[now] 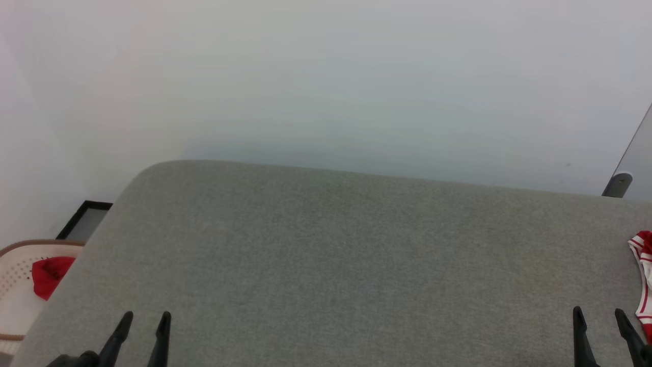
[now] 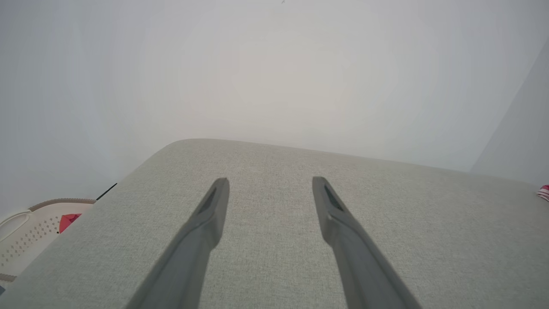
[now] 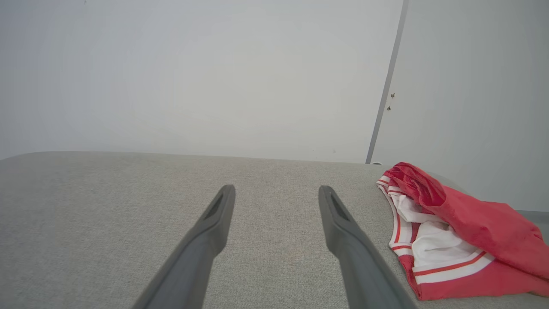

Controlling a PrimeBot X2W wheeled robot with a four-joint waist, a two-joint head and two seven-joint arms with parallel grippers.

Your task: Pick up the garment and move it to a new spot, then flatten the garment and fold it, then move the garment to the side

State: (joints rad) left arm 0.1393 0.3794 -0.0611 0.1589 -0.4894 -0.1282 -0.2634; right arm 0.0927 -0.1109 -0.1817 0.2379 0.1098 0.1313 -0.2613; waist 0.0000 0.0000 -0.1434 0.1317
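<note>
Garment (image 3: 472, 231): red jersey with white sleeve and red-white striped trim, bunched in a loose heap at the right edge of the grey cloth-covered tabletop (image 1: 326, 255), toward the far right corner. Red body is draped over the white sleeve, nothing spread flat, folds rumpled. In the head view only a sliver of it (image 1: 644, 275) shows at the right border. Its long axis runs roughly along that right edge, front to back. Right pincer (image 3: 276, 193) is released, fingers spread wide, gripping nothing, over bare cloth near the front edge. The garment lies just to its right and slightly ahead, apart from the fingers, no contact. Left pincer (image 2: 270, 182) is also released and empty, near the front left corner, well apart from the garment, so the right arm is clearly nearer. Any reach for the garment would go sideways to the right from the right pincer, meeting the heap across its long side. Stage is ambiguous: a heap at the side fits a garment waiting to be lifted, or one already set aside, though the rumpled look is not a neat fold. Off the left edge sits a pale basket (image 1: 12, 285) with a small red cloth (image 1: 48, 275).
</note>
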